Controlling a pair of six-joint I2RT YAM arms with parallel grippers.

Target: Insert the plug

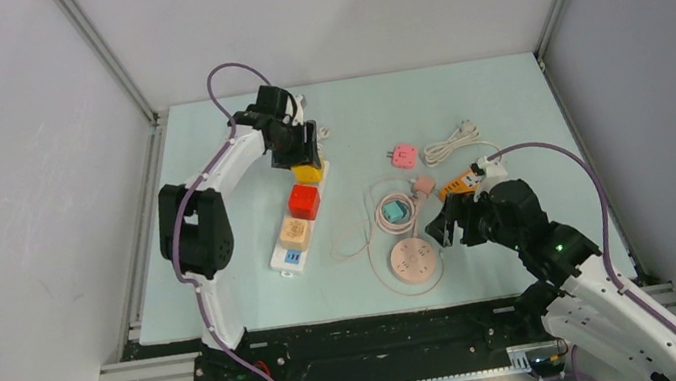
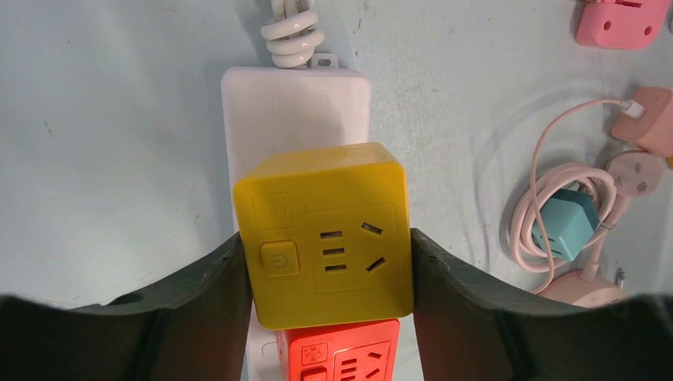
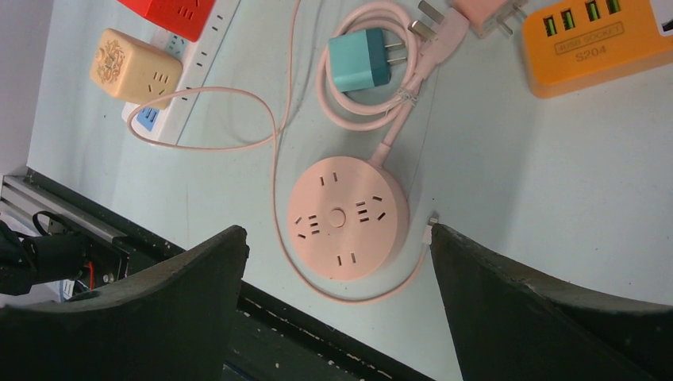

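Note:
The plug is a yellow cube (image 2: 325, 234) with a power button and sockets on its top face. It stands over the far end of the white power strip (image 2: 298, 103), just beyond a red cube (image 2: 341, 353). My left gripper (image 2: 325, 270) is shut on the yellow cube, its dark fingers (image 2: 198, 302) pressed against two opposite sides. The underside of the cube is hidden. From above, the left gripper (image 1: 304, 155) covers part of the yellow cube (image 1: 308, 173). My right gripper (image 3: 335, 234) hangs open and holds nothing, above a round pink socket (image 3: 348, 218).
On the strip (image 1: 322, 175) also sit the red cube (image 1: 303, 201), a beige cube (image 1: 295, 232) and a blue built-in socket. A teal adapter (image 1: 395, 210) in a pink cable, an orange USB socket (image 3: 595, 40), a pink adapter (image 1: 401, 155) and a white cable (image 1: 451, 141) lie right of it.

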